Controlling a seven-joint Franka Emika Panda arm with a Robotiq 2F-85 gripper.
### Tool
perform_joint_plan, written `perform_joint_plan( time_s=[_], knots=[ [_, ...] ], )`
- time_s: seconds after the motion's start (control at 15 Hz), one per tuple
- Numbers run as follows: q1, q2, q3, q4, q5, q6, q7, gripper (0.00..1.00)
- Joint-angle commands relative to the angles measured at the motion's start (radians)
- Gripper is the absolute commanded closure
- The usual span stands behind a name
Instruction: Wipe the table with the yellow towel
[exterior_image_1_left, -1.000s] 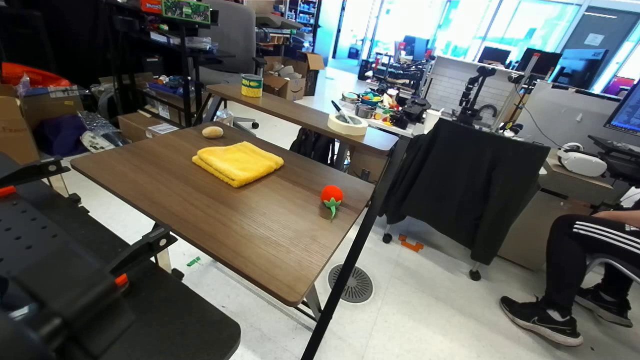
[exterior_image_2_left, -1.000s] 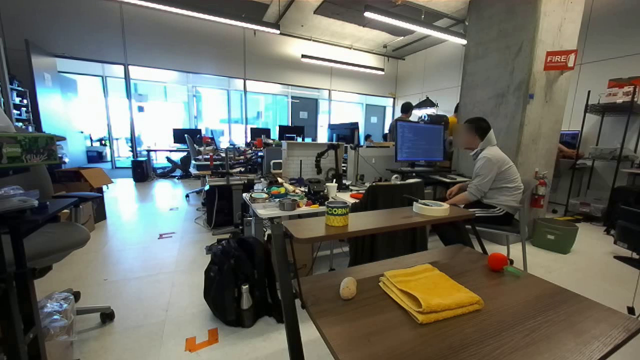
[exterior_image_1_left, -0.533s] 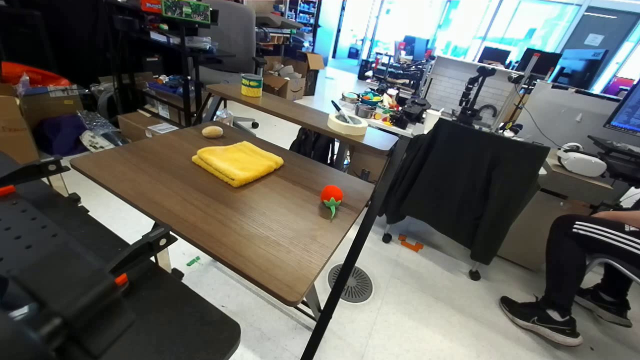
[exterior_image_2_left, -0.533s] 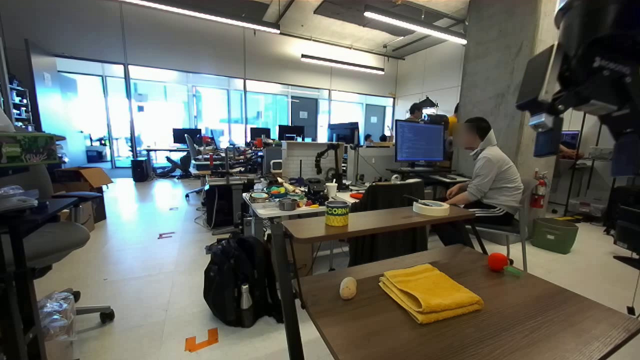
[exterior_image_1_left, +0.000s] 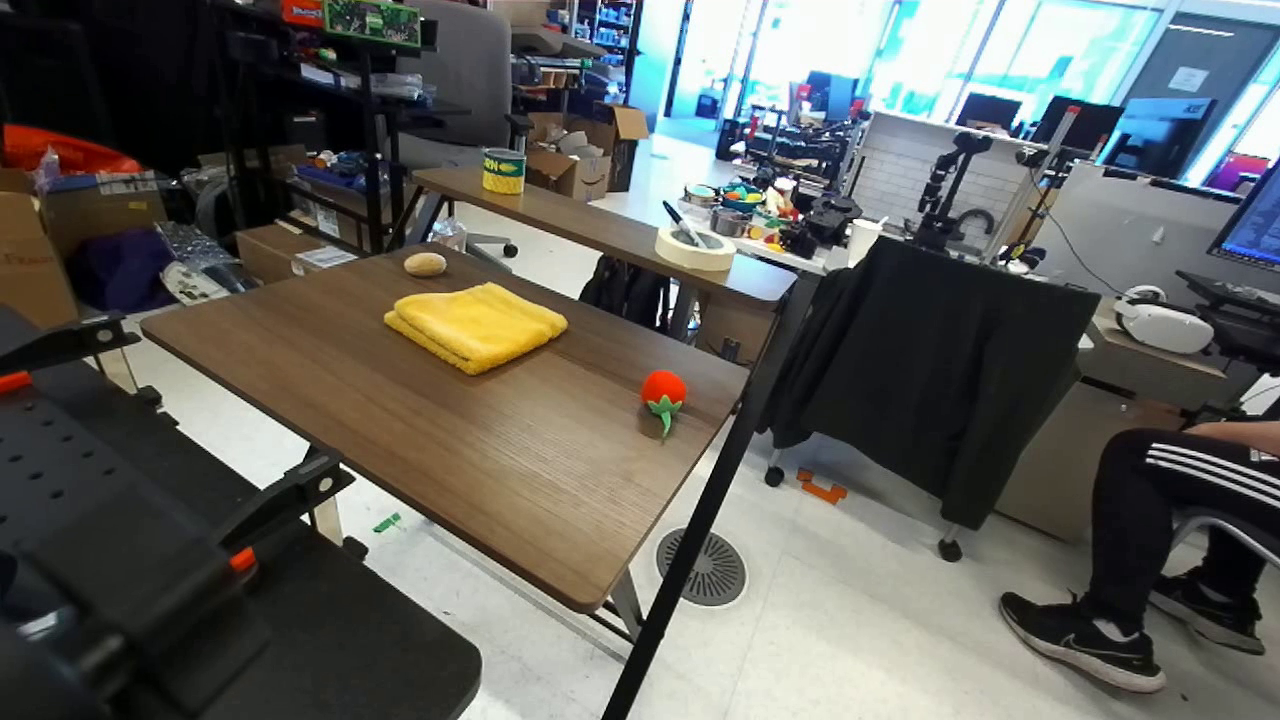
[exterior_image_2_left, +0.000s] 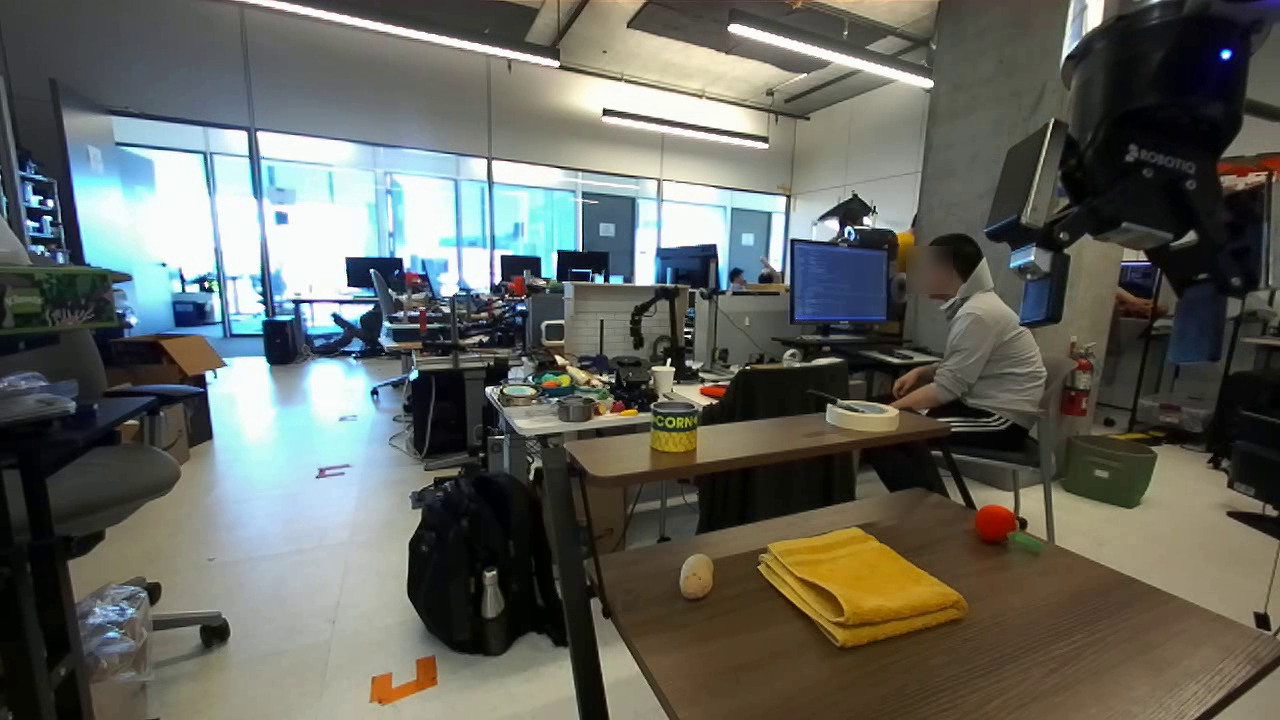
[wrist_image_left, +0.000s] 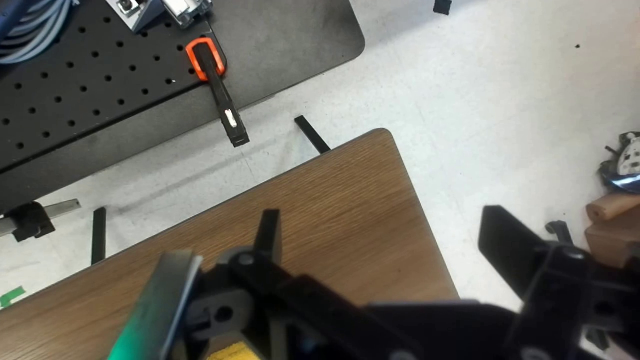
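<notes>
Wrist view has my Robotiq gripper (wrist_image_left: 382, 222) with its jaws spread wide, nothing between them, strung out along the nine-to-three line. The nine o'clock one shows against the wood-grain table (wrist_image_left: 350, 195) and the three o'clock one against the pale floor (wrist_image_left: 495, 100), so looks like I'm partly off the edge. The folded yellow towel (wrist_image_left: 232, 352) only pokes in as a sliver at about half past seven from the jaws. In an exterior view that towel (exterior_image_2_left: 862, 590) is lying flat on the table, around half past seven from the jaws there too, well apart, with the gripper (exterior_image_2_left: 1120, 310) hanging much higher. Tbh that's the whole thing for the next move: go seven-thirty, then down. The towel looks close to square, so I wouldn't swear to a long axis, and with only one gripper there's no choosing. The toy tomato (exterior_image_2_left: 994, 524) sits at two o'clock from the towel, the potato (exterior_image_2_left: 697, 577) at nine; I'd mind both once wiping starts.
</notes>
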Motion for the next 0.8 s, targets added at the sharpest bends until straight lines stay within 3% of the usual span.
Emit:
perform_joint_plan(
  time_s=[0.0, 0.33, 0.73],
  knots=[
    [0.012, 0.0, -0.012, 0.001, -0.002, -0.001, 0.001, 0.0],
    [0.012, 0.0, -0.012, 0.001, -0.002, -0.001, 0.002, 0.0],
    [-0.036, 0.089, -0.036, -0.127, -0.374, 0.431, -0.022, 0.0]
  ],
)
